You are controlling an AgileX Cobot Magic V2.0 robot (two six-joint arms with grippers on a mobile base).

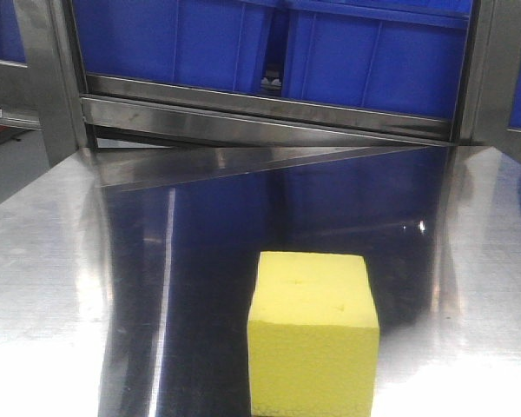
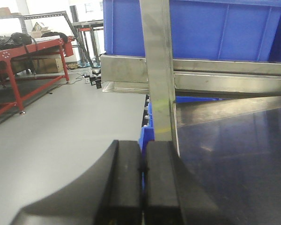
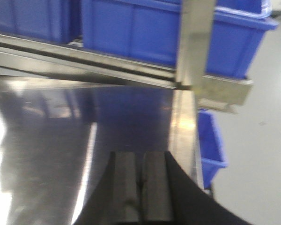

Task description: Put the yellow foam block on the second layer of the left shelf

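Observation:
The yellow foam block (image 1: 313, 334) rests on the shiny steel table (image 1: 61, 261) near its front edge, slightly right of centre, in the front view. No gripper shows in that view. In the left wrist view my left gripper (image 2: 143, 161) is shut, its black pads pressed together with nothing between them, at the table's left edge beside a steel shelf post (image 2: 158, 70). My right gripper (image 3: 140, 166) is shut and empty too, above the table's right side. Neither wrist view shows the block.
Blue plastic bins (image 1: 243, 43) fill the steel shelf level (image 1: 260, 109) behind the table. Upright posts (image 1: 48, 78) stand at both sides. More blue bins (image 3: 210, 140) sit below the table's right edge. A red frame (image 2: 18, 70) stands on the grey floor to the left.

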